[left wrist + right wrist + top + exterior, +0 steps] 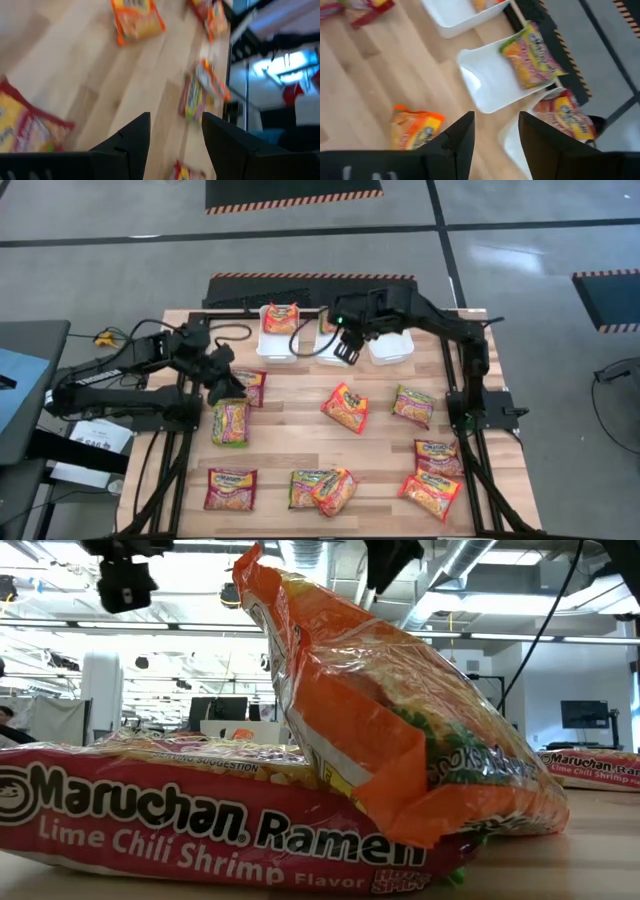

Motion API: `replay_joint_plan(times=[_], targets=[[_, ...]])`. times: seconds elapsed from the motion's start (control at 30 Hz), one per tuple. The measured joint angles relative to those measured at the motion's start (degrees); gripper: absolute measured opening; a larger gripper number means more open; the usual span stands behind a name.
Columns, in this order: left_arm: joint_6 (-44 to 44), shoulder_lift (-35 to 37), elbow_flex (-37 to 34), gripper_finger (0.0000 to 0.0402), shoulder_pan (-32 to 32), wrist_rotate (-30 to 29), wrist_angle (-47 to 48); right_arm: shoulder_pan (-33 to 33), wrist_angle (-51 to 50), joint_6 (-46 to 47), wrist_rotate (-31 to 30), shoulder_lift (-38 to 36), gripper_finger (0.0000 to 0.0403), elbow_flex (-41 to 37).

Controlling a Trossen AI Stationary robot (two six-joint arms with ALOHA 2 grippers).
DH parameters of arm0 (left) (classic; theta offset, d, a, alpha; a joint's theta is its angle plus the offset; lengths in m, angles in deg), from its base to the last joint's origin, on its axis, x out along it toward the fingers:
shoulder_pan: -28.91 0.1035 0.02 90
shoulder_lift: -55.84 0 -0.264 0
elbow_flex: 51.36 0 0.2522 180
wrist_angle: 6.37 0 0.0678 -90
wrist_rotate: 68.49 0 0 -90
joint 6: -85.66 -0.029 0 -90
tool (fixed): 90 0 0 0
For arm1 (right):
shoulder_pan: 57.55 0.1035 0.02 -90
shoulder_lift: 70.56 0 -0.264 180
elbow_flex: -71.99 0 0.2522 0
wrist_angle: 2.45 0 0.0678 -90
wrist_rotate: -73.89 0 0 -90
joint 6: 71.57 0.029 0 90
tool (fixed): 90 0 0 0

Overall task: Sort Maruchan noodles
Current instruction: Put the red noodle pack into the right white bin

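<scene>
1. The left gripper (228, 383) is seen over the left part of the table, its fingers (131, 141) set apart with nothing between them. Just below it lies a green packet (230, 423), and just beside it, toward the table's middle, a red packet (250, 386) that its arm partly covers. A pick from these two is judged to be the step opening on this side.

2. For that pick, the open fingers would have to be lowered astride one packet's short edges and then brought together; the crinkly film is expected to slip if it is caught only at a corner.

3. The right gripper (345, 345) is held above the row of three white bins (392, 350) at the table's far edge, its fingers (455, 142) likewise apart and empty. In its wrist view a green packet is seen lying on the rim of the middle bin (490, 85), so a drop is judged to be just done.

4. An orange packet (281, 318) lies in the bin to the left of this gripper; another packet rests in the third bin (515, 145).

5. Nine packets are left on the wood, nearer the front edge than either gripper: the orange one (345, 407) in the middle is nearest the right gripper, and a reach toward it is called for next.
</scene>
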Motion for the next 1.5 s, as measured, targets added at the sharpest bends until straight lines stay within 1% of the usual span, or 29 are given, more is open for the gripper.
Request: replay_joint_plan(times=[0.13,0.27,0.43,0.63,0.7,0.83,0.93,1.1,1.27,1.37,1.5], targets=[[-0.44,0.00,0.00,0.0165,-4.66,1.33,3.35,4.03,0.01,3.89,0.89,-0.02,0.0175,0.00],[-0.46,0.00,0.00,0.0165,-9.82,1.43,5.37,8.25,0.02,8.17,1.10,0.00,0.0175,0.00],[0.00,0.00,0.00,0.0165,-15.88,1.02,5.77,12.49,0.24,13.08,1.08,0.00,0.0175,0.00],[-0.20,-1.67,0.00,0.0165,-22.48,-2.67,5.28,15.35,3.23,16.43,0.98,0.00,0.0175,0.00],[-0.23,-3.37,0.00,0.0165,-24.47,-4.33,4.64,15.85,4.75,16.52,0.94,0.00,0.0175,0.00],[-1.97,-7.94,0.00,0.0164,-27.47,-10.21,4.03,16.16,7.32,16.52,0.92,0.00,0.0175,0.00],[-3.10,-11.44,0.00,0.0164,-28.61,-11.16,3.29,16.13,7.32,16.50,0.90,0.00,0.0175,0.00],[-3.09,-17.37,-0.02,0.0164,-30.18,-8.73,2.59,16.13,7.16,16.05,0.88,0.00,0.0175,0.00],[-4.38,-23.84,-0.02,0.0164,-32.82,-3.56,2.06,16.09,7.14,14.40,0.95,0.02,0.0175,0.00],[-4.52,-27.32,-0.02,0.0164,-34.31,-1.37,1.33,16.42,7.10,13.58,2.04,0.02,0.0175,0.00],[-4.48,-31.65,-0.02,0.0164,-35.45,-1.04,-0.19,16.91,6.53,13.44,2.21,0.04,0.0175,0.00]])
